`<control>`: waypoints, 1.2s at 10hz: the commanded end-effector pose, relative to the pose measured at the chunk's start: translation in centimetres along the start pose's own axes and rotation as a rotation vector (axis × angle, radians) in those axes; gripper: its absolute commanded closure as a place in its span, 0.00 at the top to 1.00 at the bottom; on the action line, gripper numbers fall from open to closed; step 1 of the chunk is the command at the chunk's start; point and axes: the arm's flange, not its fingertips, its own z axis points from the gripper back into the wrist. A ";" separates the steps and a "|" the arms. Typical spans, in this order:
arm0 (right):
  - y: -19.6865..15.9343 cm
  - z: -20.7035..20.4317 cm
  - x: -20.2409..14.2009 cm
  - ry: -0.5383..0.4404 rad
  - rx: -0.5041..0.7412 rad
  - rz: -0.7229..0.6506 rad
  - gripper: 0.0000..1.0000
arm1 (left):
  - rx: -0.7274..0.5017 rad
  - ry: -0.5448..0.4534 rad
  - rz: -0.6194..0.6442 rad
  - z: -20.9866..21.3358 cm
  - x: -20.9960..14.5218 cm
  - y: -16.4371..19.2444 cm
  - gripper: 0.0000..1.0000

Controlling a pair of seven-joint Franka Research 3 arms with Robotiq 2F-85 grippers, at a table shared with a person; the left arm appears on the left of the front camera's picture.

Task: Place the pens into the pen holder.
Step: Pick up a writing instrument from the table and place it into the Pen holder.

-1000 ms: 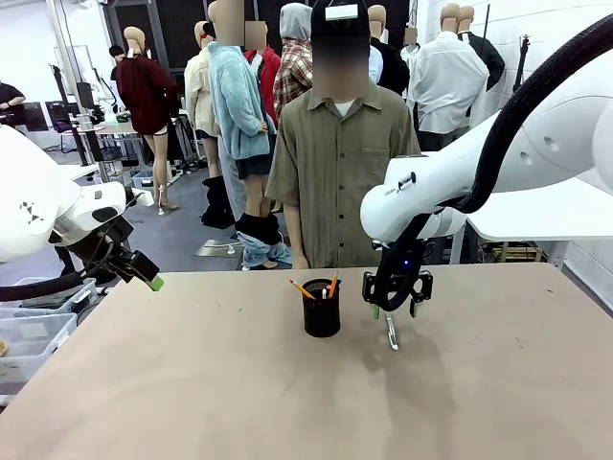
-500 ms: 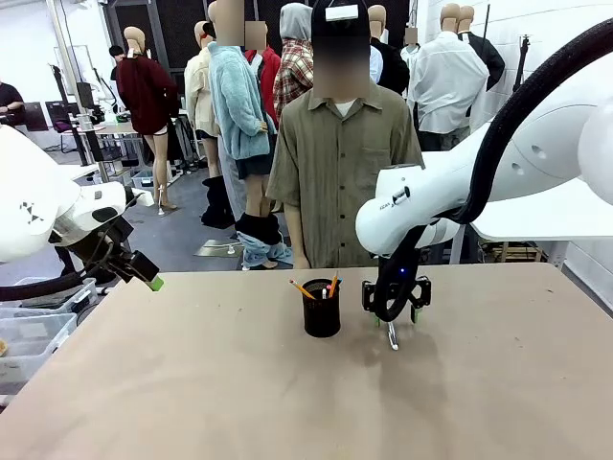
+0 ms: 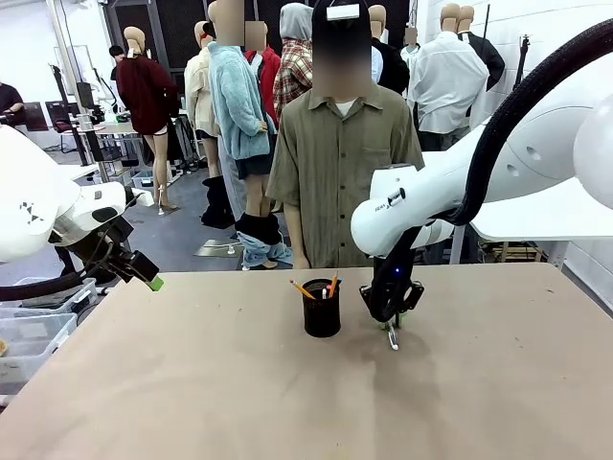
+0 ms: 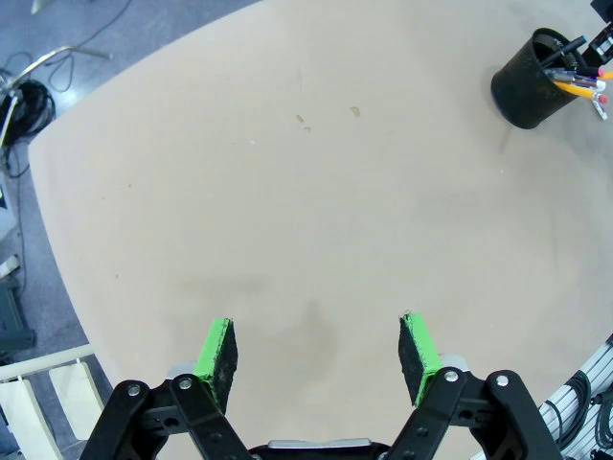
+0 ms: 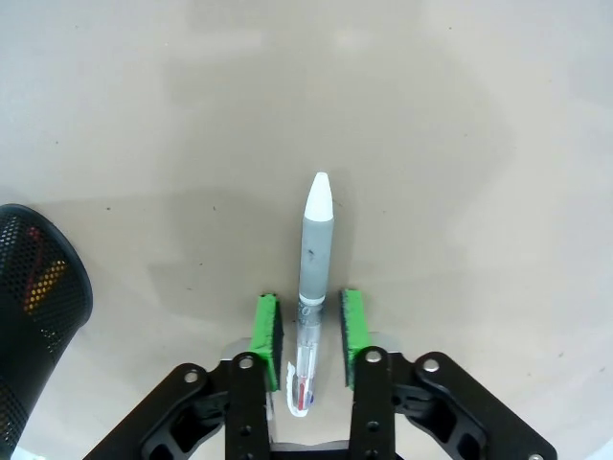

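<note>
- Jaws of the right gripper point(image 5: 308, 331) are narrowing around the grey pen point(image 5: 312, 261): a second ago they were spread wide above it, and now the green pads point(image 5: 265, 328) are standing just either side of the barrel, a thin gap showing, so not yet clamped.
- Pen is lying flat on the table point(image 3: 192, 383), its clear rear end between the jaws and its white tip pointing away beyond them.
- Gripper has also been sinking toward the table, so the grasp looks nearly made; lift and carry are yet to come.
- Holder point(image 3: 321, 308) is standing just beside the right gripper point(image 3: 391, 312), already carrying several pens point(image 3: 316, 287).
- Left gripper point(image 4: 319, 356) is hanging with jaws apart and nothing between them, holder point(image 4: 533, 88) far off.
</note>
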 end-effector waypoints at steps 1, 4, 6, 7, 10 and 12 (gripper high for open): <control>-0.1 -0.9 0.3 -0.014 -0.009 -0.024 0.00 | 0.016 -0.006 0.018 -0.2 0.0 -0.2 0.88; -1.2 0.4 0.1 -0.023 -0.001 -0.054 0.00 | 0.016 -0.006 0.018 -0.2 0.0 -0.2 0.88; -3.7 3.7 -0.3 -0.055 0.128 -0.001 0.00 | 0.016 -0.006 0.018 -0.2 0.0 -0.2 0.88; -5.0 5.9 -0.8 -0.065 0.206 0.094 0.00 | 0.016 -0.006 0.018 -0.2 0.0 -0.2 0.88; -6.4 11.0 -1.9 -0.155 0.254 0.345 0.00 | 0.016 -0.006 0.018 -0.2 0.0 -0.2 0.88; -7.6 14.5 -2.1 -0.301 0.321 0.458 0.00 | 0.016 -0.006 0.018 -0.2 0.0 -0.2 0.88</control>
